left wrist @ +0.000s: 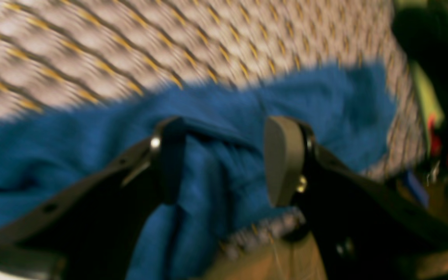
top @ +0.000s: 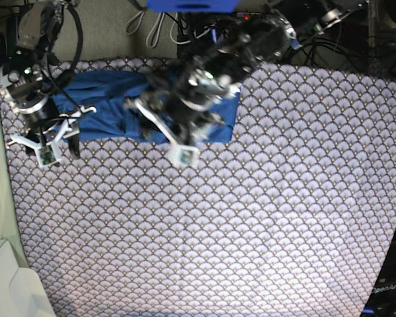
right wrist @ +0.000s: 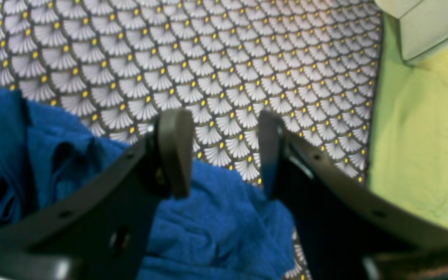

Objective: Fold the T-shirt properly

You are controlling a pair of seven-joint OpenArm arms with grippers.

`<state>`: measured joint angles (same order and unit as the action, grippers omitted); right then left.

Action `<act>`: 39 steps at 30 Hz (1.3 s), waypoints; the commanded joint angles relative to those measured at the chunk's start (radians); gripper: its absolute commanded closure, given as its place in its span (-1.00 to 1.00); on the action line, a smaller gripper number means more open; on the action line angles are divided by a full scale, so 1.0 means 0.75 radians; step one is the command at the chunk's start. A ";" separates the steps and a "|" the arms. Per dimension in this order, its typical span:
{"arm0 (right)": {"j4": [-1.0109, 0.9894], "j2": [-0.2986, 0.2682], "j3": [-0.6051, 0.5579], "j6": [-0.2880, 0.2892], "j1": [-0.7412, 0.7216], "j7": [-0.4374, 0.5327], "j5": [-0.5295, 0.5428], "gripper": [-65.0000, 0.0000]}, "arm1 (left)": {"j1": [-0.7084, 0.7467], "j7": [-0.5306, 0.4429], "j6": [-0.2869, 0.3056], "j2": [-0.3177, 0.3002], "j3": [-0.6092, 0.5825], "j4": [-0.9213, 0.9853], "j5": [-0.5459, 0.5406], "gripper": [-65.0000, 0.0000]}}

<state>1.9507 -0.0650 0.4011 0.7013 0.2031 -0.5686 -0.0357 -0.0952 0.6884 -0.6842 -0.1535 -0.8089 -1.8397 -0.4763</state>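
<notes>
Left wrist view: blurred. I see the left gripper with jaws parted, the plain medium-blue knit T-shirt lying well below the pads. Neither pad bites the cloth. Grey-white scallop-patterned cloth fills twelve o'clock. My worry: closing down there could pinch only a wrinkle or a single layer, dragging the fold crooked.

Right wrist view: the right gripper stands open and empty, its pads hanging over the shirt's edge; blue knit runs from nine to six o'clock, patterned cloth beyond. A pale green surface lies at three o'clock. Risk: catching the patterned cloth along with the hem.

Base view: the shirt lies bunched lengthwise at eleven to twelve o'clock. The left arm reaches in from one o'clock, wrist canted down over the shirt's middle. The right arm, at ten o'clock, points downward at the sleeve end.
</notes>
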 commanded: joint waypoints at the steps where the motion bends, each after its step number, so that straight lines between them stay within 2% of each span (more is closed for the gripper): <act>1: 0.031 -0.010 0.006 -0.004 -0.012 0.033 0.024 0.13 | -0.005 -0.008 -0.019 -0.017 0.040 -0.028 -0.010 0.02; 3: 0.033 -0.004 -0.006 -0.004 0.000 0.033 0.026 0.13 | 0.017 -0.006 -0.019 -0.072 0.126 -0.034 -0.010 0.09; 5: 0.033 0.030 -0.059 -0.004 0.004 0.033 0.028 0.19 | 0.052 -0.006 -0.019 -0.128 0.224 -0.036 -0.010 0.34; 8: 0.035 0.086 -0.157 -0.004 0.039 0.033 0.024 0.49 | 0.128 -0.006 -0.019 -0.222 0.425 -0.036 -0.010 0.98; 11: 0.047 0.159 -0.268 -0.004 0.051 0.033 0.022 0.90 | 0.230 -0.006 -0.019 -0.293 0.625 -0.036 -0.010 0.93; 12: 0.049 0.186 -0.303 -0.004 0.058 0.027 0.022 1.00 | 0.259 -0.006 -0.019 -0.312 0.683 -0.040 -0.010 0.98; 15: 0.054 0.225 -0.421 -0.004 0.072 -0.035 0.022 1.00 | 0.335 -0.004 -0.019 -0.359 0.826 -0.060 -0.010 0.98; 18: 0.049 0.225 -0.577 -0.004 0.080 -0.071 0.022 1.00 | 0.388 -0.004 -0.019 -0.396 0.914 -0.060 -0.010 0.98; 24: -0.022 0.229 -0.728 -0.004 0.109 -0.151 0.022 1.00 | 0.459 -0.004 -0.019 -0.412 1.002 -0.058 -0.010 0.98; 31: -0.110 0.172 -0.671 -0.004 0.166 -0.141 0.026 1.00 | 0.476 -0.004 -0.019 -0.402 1.000 -0.062 -0.010 0.98; 35: -0.106 0.161 -0.546 -0.004 0.219 -0.057 0.026 1.00 | 0.465 -0.004 -0.019 -0.398 0.994 -0.062 -0.010 0.98; 39: -0.110 0.163 -0.380 -0.004 0.227 -0.049 0.024 1.00 | 0.451 -0.004 -0.019 -0.398 0.994 -0.062 -0.010 0.98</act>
<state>1.8523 0.0582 0.1207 0.6987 0.3748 -0.6243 -0.0280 0.2565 0.6994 -0.6819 -0.4404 -0.0689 -1.8679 -0.4816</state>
